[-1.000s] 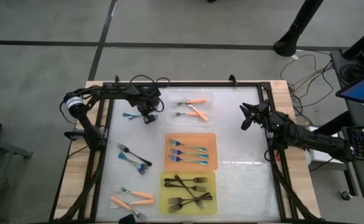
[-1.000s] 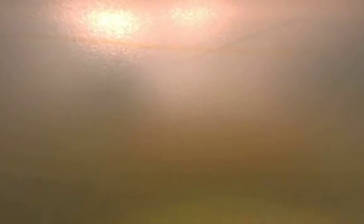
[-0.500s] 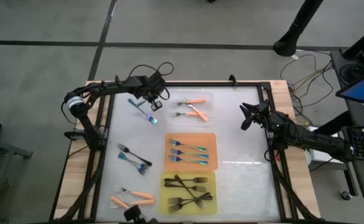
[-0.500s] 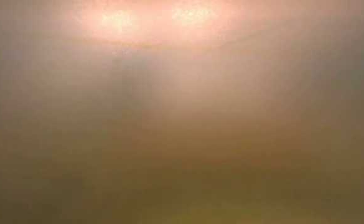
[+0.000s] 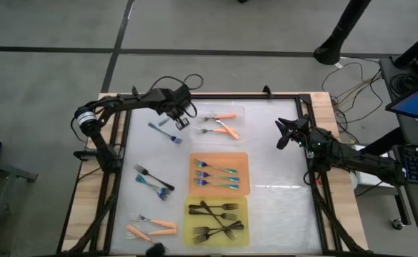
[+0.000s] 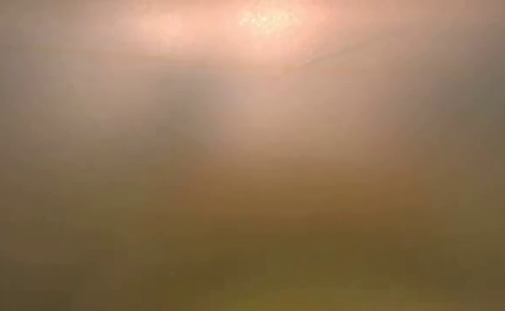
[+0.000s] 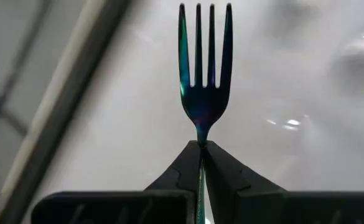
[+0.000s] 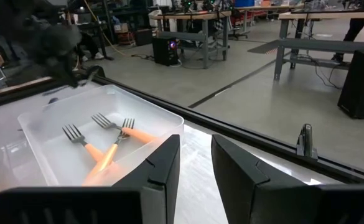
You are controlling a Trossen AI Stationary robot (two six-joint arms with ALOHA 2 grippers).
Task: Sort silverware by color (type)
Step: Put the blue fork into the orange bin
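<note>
My left gripper [image 5: 181, 122] hangs over the table's far left part, shut on a teal-handled fork [image 5: 164, 132]. In the left wrist view the fork's metal tines [image 7: 205, 56] stand out past my fingertips [image 7: 201, 146]. My right gripper [image 5: 284, 135] waits open at the table's right side, nothing between its fingers [image 8: 196, 155]. More silverware lies about: orange-handled forks in the clear tray [image 5: 237, 111], teal forks in the orange tray [image 5: 194, 158], black forks in the yellow tray [image 5: 191, 239]. The low view is only haze. My left gripper pinches the fork's narrow neck [image 7: 200, 134], just behind the tines, between its two fingertips. The fingers slant steeply down, and the fork runs along them with the tines out in front. The handle goes back between the fingers. The fork is lifted clear of the table.
Loose forks lie on the table's left half: a black and teal cluster [image 5: 153, 180] and orange-handled ones [image 5: 151, 227] near the front edge. The three trays fill the middle. A dark frame rail [image 5: 216, 96] runs along the far edge. Bare surface [image 5: 280, 185] lies right of the trays.
My left gripper has risen from the table's far left with the teal fork in its shut fingers and has shifted a little toward the clear tray. The fork, which lay flat on the table, now hangs clear of it and has turned to a slant.
</note>
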